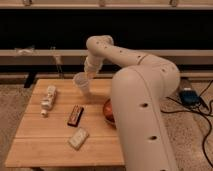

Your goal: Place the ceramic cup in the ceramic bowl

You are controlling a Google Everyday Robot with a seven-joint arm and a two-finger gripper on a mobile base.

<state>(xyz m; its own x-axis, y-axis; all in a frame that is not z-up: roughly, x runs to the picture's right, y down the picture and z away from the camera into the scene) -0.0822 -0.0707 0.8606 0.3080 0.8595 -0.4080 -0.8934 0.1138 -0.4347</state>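
The ceramic cup (82,85) is small, white and tilted, and hangs just above the far middle of the wooden table (35,145). My gripper (89,75) is at the cup's upper rim and is shut on it. The ceramic bowl (107,113) is reddish-brown and sits on the table to the right of and nearer than the cup. Only its left edge shows; my arm (145,100) hides the rest.
A white bottle-like item (48,97) lies at the table's left. A dark bar (75,115) and a white rectangular packet (78,138) lie in the middle front. A blue device (189,96) with cables is on the floor at right. A dark shelf wall runs behind.
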